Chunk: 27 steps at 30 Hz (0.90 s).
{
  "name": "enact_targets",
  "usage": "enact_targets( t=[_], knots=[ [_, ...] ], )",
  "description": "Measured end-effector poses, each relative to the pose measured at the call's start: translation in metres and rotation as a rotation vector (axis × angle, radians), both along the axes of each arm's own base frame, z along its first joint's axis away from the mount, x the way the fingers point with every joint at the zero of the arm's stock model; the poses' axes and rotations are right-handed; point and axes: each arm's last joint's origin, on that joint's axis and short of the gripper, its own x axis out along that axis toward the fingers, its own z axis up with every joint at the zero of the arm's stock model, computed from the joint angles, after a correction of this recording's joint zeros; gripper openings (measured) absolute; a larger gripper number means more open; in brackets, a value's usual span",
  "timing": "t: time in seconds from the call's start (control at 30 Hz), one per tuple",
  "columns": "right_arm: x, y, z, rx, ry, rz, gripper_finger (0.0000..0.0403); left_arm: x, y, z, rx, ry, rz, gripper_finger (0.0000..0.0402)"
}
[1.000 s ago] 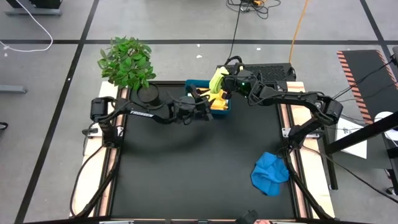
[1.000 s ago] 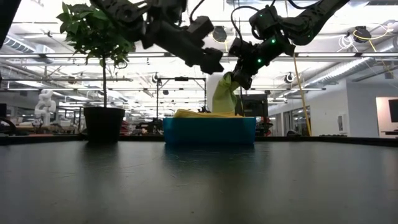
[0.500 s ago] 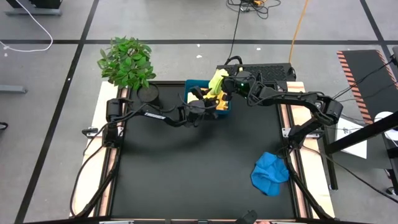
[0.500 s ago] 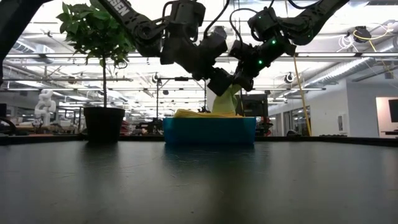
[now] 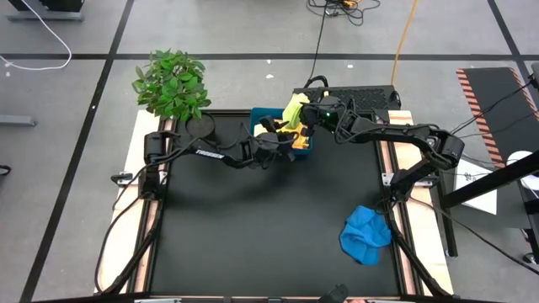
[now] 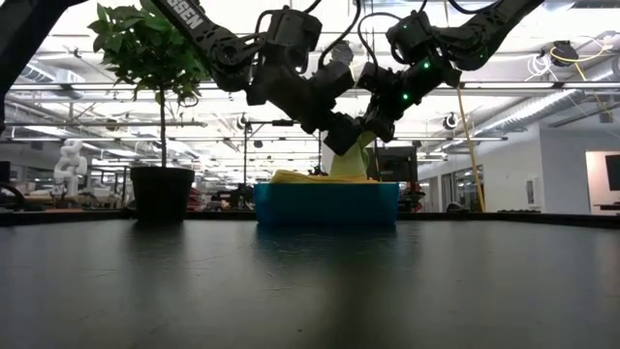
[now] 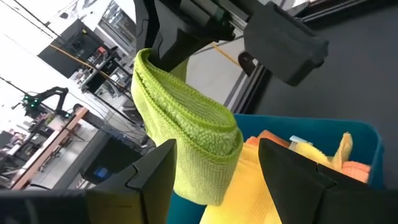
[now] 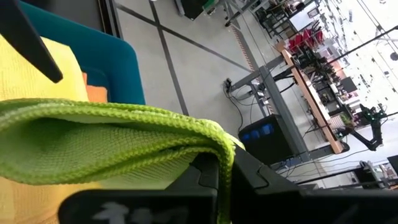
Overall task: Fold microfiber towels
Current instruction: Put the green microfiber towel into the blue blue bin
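Observation:
A lime green towel [image 5: 295, 108] hangs from my right gripper [image 5: 308, 118], which is shut on it above the teal tray [image 5: 261, 114] at the table's far edge. Its lower end reaches down into the tray [image 6: 354, 163], onto the golden yellow towel [image 7: 249, 180]. An orange towel [image 7: 357, 168] shows beside the yellow one. My left gripper [image 7: 217, 146] is open over the tray. Its fingers stand on either side of the hanging towel's lower part [image 7: 199, 143]; I cannot tell whether they touch it. A blue towel [image 5: 366, 236] lies crumpled at the table's near right. My right gripper pinches the lime green towel's upper folded edge [image 8: 211, 140] between its two fingers, several layers together. The fingers come from the table's right, slanting down. The towel hangs slack below them, its lower end inside the tray.
A potted plant [image 5: 173, 84] stands at the table's far left corner, left of the tray. The dark table top [image 5: 253, 227] stretches from the tray to the near edge. Wooden rails run along both sides.
My left gripper has moved toward the table's right and down, up to the hanging lime green towel, and now stands around its lower part. My right gripper has kept its hold on the towel over the tray.

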Motion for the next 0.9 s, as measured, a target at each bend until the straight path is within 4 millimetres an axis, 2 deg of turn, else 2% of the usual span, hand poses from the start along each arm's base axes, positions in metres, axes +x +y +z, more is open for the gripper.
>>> enact_targets(
  t=[0.3,0.4,0.53,0.77,0.9],
  knots=[
    [0.001,0.002,0.0,0.0,0.0,0.006,0.0,0.004,0.013,-0.02,0.008,0.007,-0.008,0.023],
    [0.001,0.002,0.0,0.002,0.003,0.007,0.0,0.005,0.013,-0.022,0.019,-0.014,0.018,0.0218],
    [0.001,0.002,-0.001,0.003,0.007,0.007,0.0,0.006,0.012,-0.016,0.044,-0.047,0.021,0.0163],
    [0.001,0.002,-0.001,0.007,0.014,0.006,0.0,0.006,0.01,-0.016,0.109,0.011,0.026,0.0023],
    [0.001,0.002,-0.002,0.007,0.015,0.006,0.0,0.002,0.014,-0.006,0.191,0.087,0.108,0.0012]
  ],
)
